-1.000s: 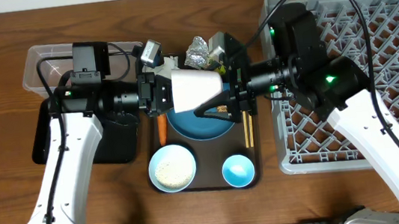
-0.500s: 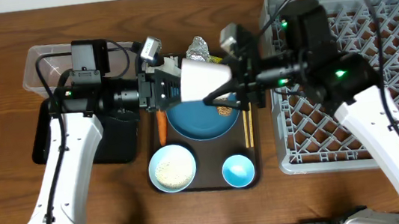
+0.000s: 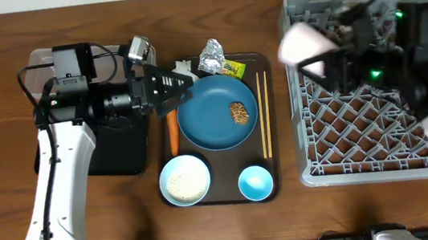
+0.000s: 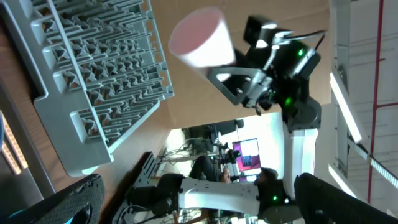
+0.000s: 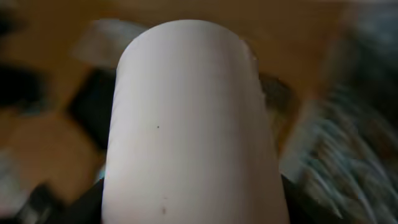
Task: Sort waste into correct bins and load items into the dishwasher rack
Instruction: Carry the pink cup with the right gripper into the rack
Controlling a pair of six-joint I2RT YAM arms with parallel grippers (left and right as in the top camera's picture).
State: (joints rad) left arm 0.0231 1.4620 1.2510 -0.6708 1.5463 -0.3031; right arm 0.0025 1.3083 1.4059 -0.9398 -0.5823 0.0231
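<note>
Noting a completed handover: my left fingers [image 3: 171, 80], closed on the pink cup [image 3: 305, 45] a second ago, now stand wide open and empty beside the blue plate [image 3: 212, 120]. My right fingers [image 3: 334, 67] grip the cup alone and have carried it from above the plate to the left wall of the dishwasher rack [image 3: 380, 158]. Judgement: cup loading is under way, placement not yet done.

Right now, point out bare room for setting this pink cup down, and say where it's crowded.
Free: the dishwasher rack's grid from its front wall up to the right arm. Also bare tabletop in front of the black tray. Crowded: the brown tray, filled by blue plate, bowl, blue cup and chopsticks.
</note>
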